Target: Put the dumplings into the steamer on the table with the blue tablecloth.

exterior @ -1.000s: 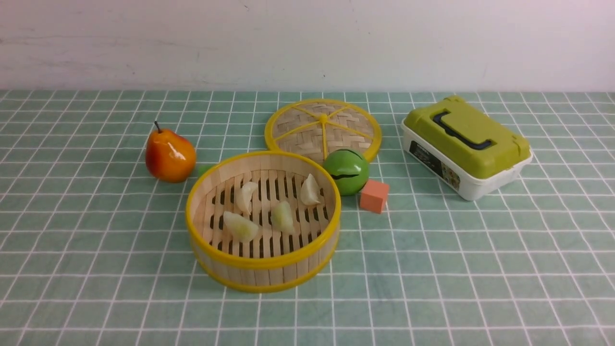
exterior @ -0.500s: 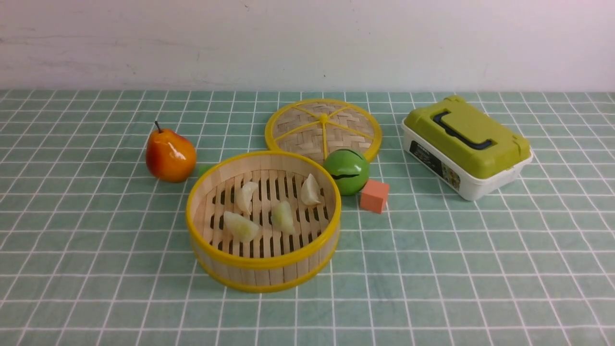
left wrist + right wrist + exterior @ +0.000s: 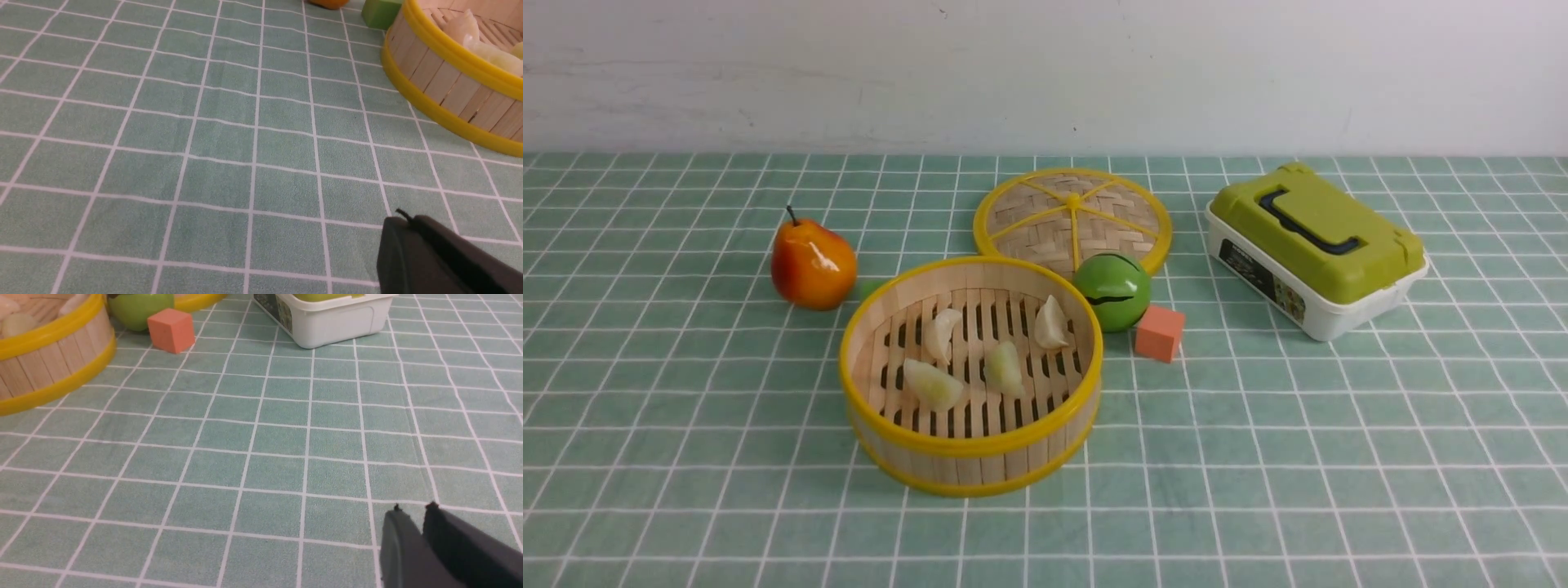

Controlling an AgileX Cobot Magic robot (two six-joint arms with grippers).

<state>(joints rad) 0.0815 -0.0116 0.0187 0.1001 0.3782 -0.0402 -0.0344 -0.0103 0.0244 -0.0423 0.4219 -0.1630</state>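
The steamer stands in the middle of the table on the blue tablecloth. Several dumplings lie on its slatted floor: two whitish ones at the back, two pale greenish ones in front. Neither gripper shows in the front view. My left gripper is shut and empty over bare cloth, well short of the steamer. My right gripper is slightly open and empty over bare cloth, far from the steamer.
A pear stands left of the steamer. A flat woven disc lies behind it. A green ball and an orange cube sit at its right. A green-lidded white box stands at the right.
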